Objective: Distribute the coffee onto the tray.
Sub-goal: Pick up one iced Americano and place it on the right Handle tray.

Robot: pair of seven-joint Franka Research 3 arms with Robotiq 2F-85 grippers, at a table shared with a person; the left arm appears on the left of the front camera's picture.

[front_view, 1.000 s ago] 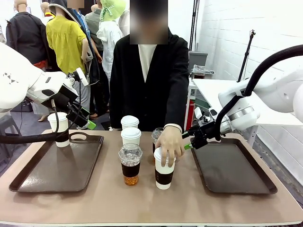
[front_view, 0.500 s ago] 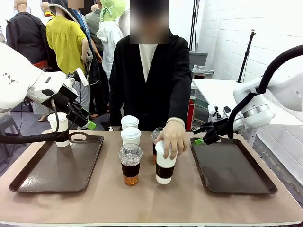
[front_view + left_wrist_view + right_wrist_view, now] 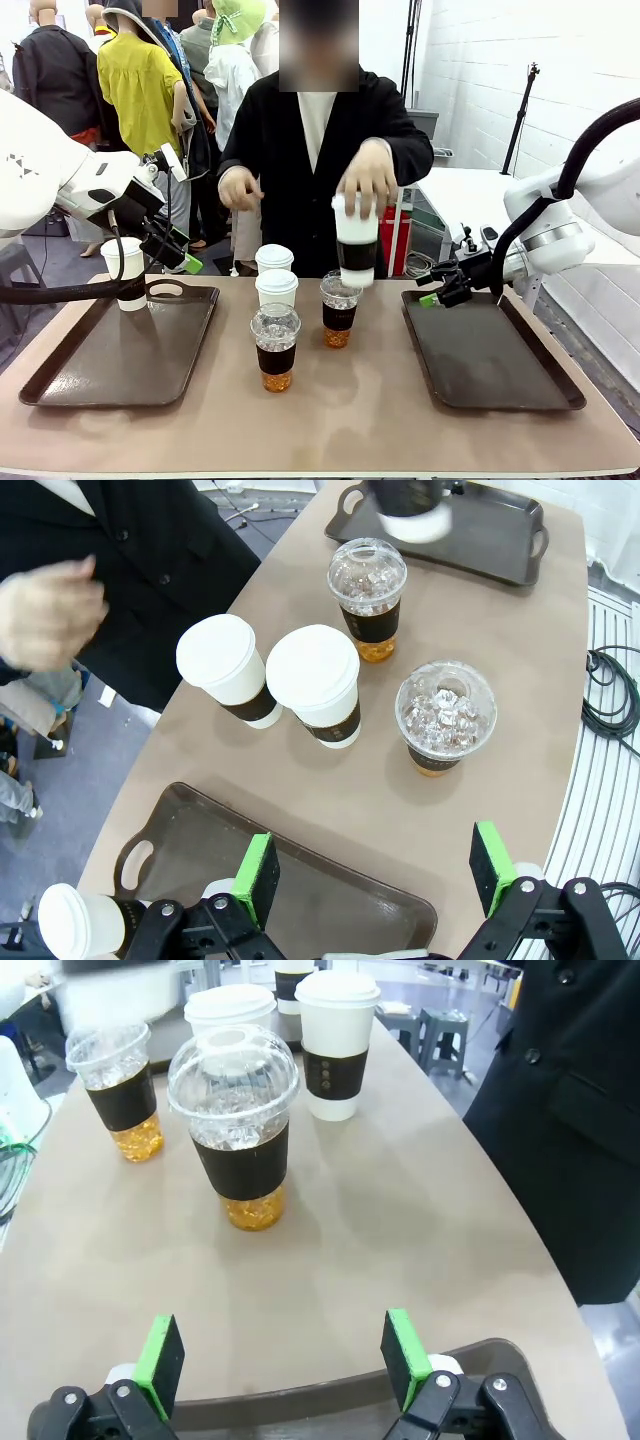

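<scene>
Broadly, the tan table (image 3: 330, 425) carried a dark tray at each end, and a person (image 3: 320, 160) in a black jacket stood at its far side. On the left tray (image 3: 120, 360) one white sleeved cup (image 3: 123, 268) stood at the far left corner. The left gripper (image 3: 376, 860) hung just beside that cup, above the tray's far edge, its green pads spread wide with nothing between them. The right gripper (image 3: 280, 1345) hovered over the inner far corner of the right tray (image 3: 490, 355), likewise released and empty. The person's hand (image 3: 368, 178) held another white cup (image 3: 356, 250) high above the table. Four more stood mid-table: two white lidded cups (image 3: 276, 290) at the back, and two clear iced cups (image 3: 275, 350) in front of and beside them.
</scene>
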